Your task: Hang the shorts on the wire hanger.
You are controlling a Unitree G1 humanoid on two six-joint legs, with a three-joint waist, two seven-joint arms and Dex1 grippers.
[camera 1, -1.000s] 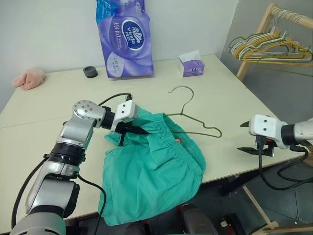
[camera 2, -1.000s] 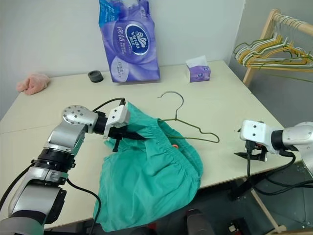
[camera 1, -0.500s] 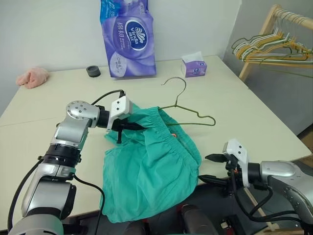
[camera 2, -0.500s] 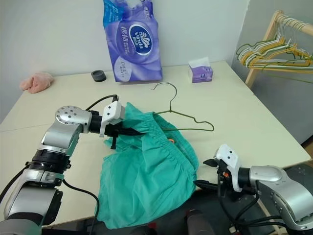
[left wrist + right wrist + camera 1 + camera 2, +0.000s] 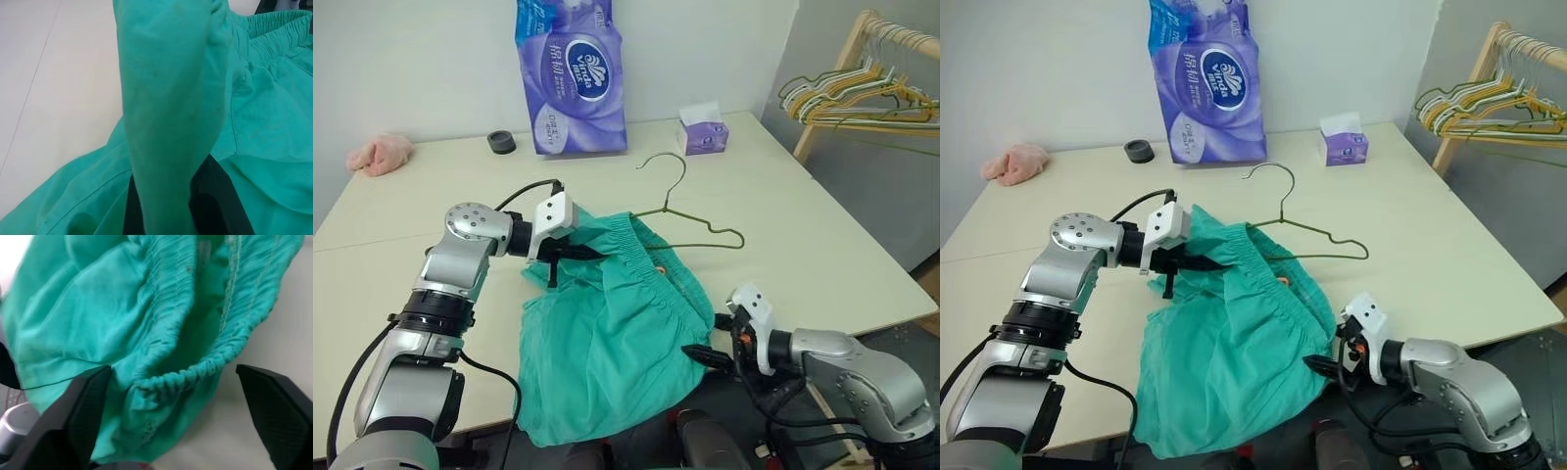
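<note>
Teal-green cloth shorts with gathered elastic waistband (image 5: 607, 333) lie crumpled on the front part of the cream table (image 5: 822, 245), lower half draped over the near edge. Thin olive-green wire hanger (image 5: 690, 220) lies flat just behind them, one end tucked under the waistband, hook pointing away. Left gripper (image 5: 576, 253) is clamped tight on a fold of the waistband at its left end, lifting it a bit off the table. Right gripper (image 5: 710, 338) sits at the shorts' right edge by the table front, jaws spread wide with the waistband hem between the two black fingers (image 5: 83, 416), nothing gripped yet.

Step in hand looks like the second grab on the waistband. Best done by pushing the fingers fully over the elastic hem before closing, taking one layer only, so the opening can be stretched and fed onto the hanger. Left grip should hold firm to keep tension.
</note>
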